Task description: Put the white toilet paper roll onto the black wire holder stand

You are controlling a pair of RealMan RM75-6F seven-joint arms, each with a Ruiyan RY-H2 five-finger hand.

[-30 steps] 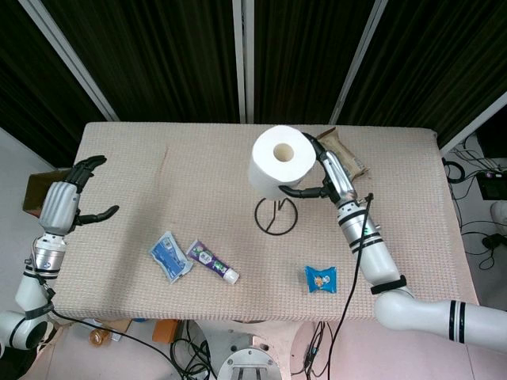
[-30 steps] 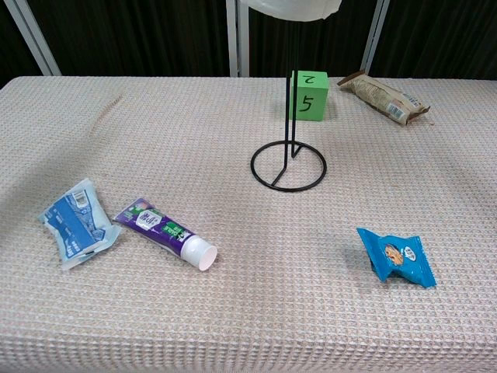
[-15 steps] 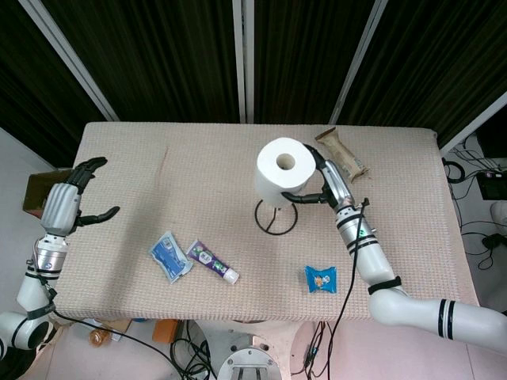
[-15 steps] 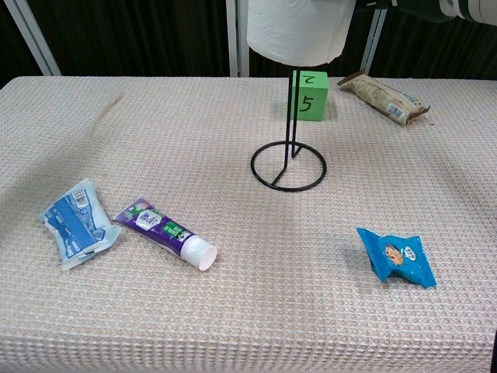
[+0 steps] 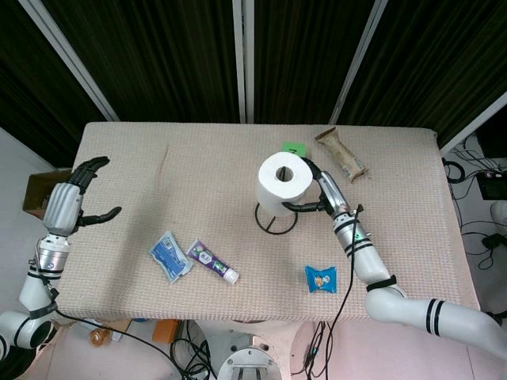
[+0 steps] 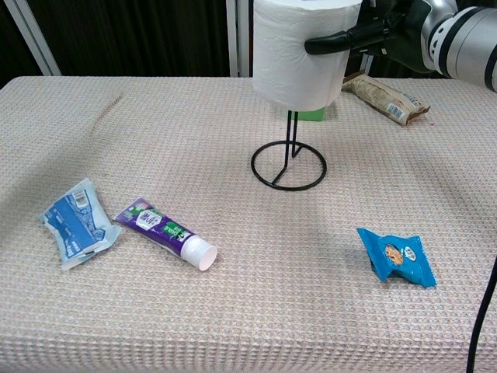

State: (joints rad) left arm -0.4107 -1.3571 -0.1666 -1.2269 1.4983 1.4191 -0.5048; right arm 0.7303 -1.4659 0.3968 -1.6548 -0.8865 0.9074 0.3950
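The white roll (image 6: 299, 50) stood upright, hollow core up, partway down the rod of the black stand (image 6: 288, 163) mid-table. The right hand (image 5: 321, 194) gripped its side, fingers wrapped around it. The left hand (image 5: 67, 204) hovered at the table's edge, fingers spread, empty.

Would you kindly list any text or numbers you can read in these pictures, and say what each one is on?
Nothing can be read for certain.
Green block: a dark mark on its top, too small to read; the roll hides its front in the chest view.
Purple tube: printing too small to read.
Blue sachet: printing blurred.
Blue snack packet: a picture only, no legible words.
Brown wrapper: lettering too small to read.
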